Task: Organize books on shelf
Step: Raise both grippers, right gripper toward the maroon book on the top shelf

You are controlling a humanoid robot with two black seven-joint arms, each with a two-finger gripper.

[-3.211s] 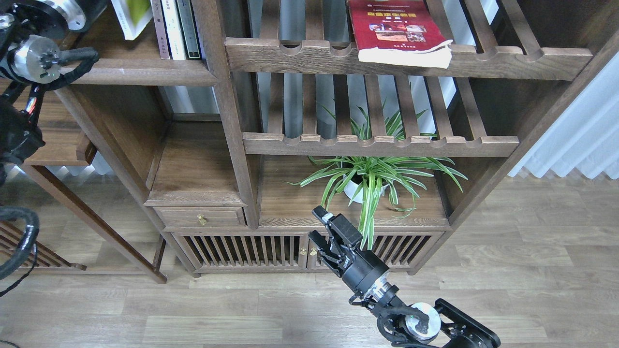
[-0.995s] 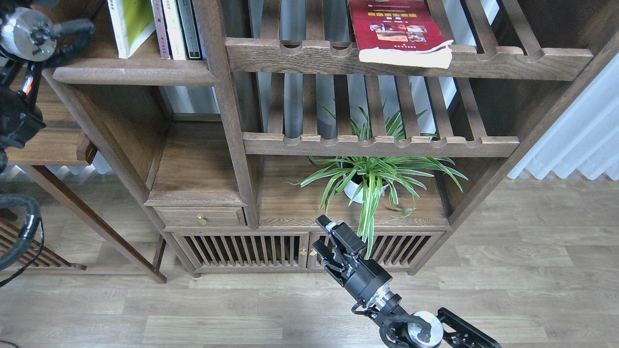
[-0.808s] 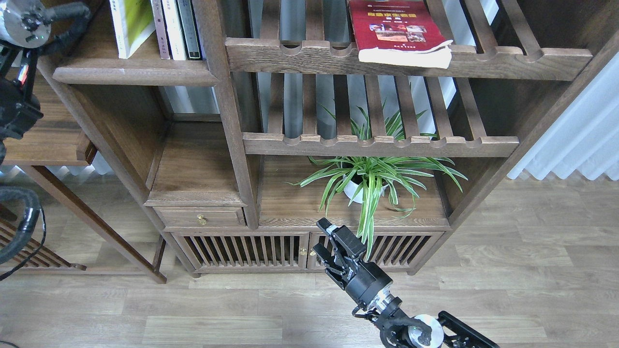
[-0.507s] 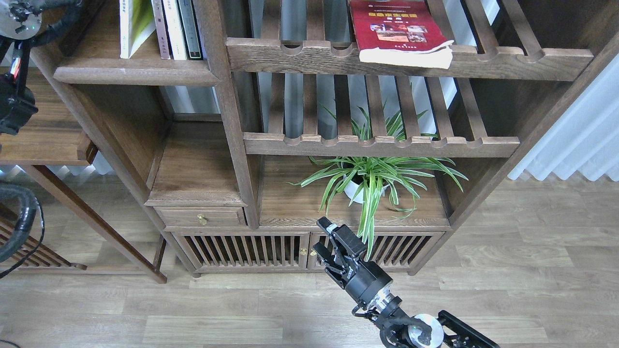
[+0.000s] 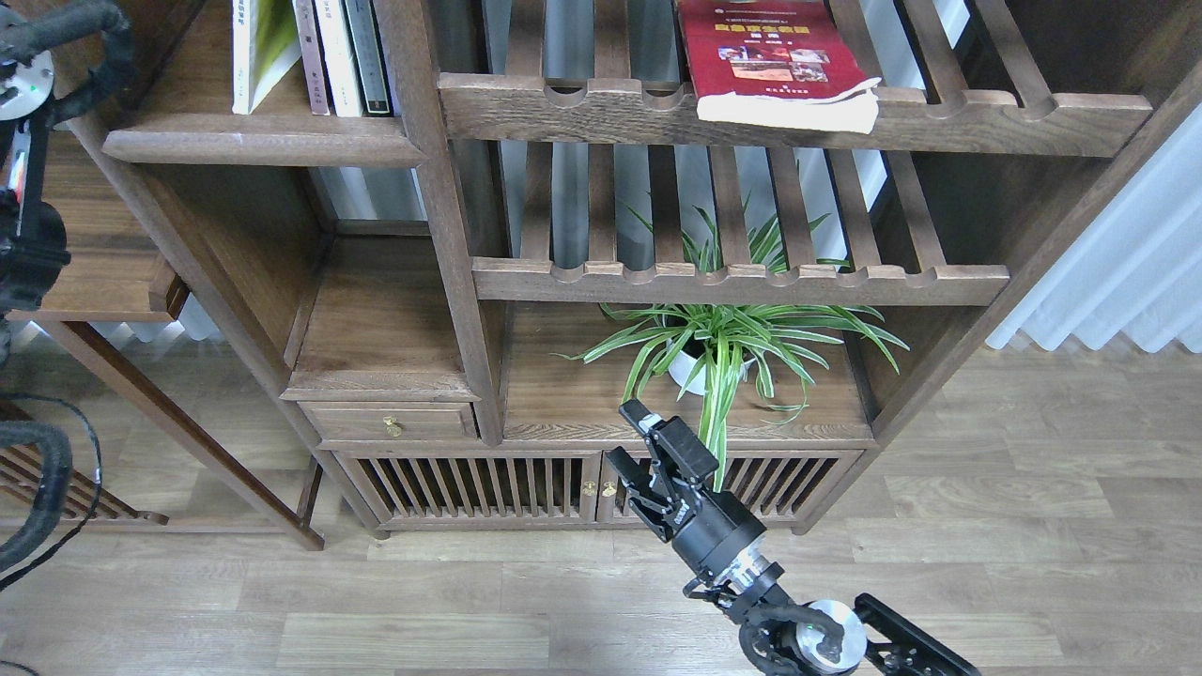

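Observation:
A yellow-green book (image 5: 258,47) with a white margin stands upright on the solid dark shelf (image 5: 263,141) at the top left. It leans against a row of thin book spines (image 5: 340,56). A red book (image 5: 765,56) with small photos lies flat on the upper slatted rack (image 5: 939,117), its pages overhanging the front rail. My left arm (image 5: 28,84) runs up the left edge and its gripper is out of view above the frame. My right gripper (image 5: 627,437) hangs low in front of the cabinet doors, open and holding nothing.
A spider plant in a white pot (image 5: 723,343) sits on the lower board, just behind my right gripper. A second slatted rack (image 5: 742,277) spans above it. Below the books are an open cubby (image 5: 380,319) and a small drawer (image 5: 390,424). White curtains (image 5: 1127,263) hang at the right.
The yellow-green book went from tilted to upright against the other spines. My left arm rose and drew away to the top left. The right gripper only shifted slightly.

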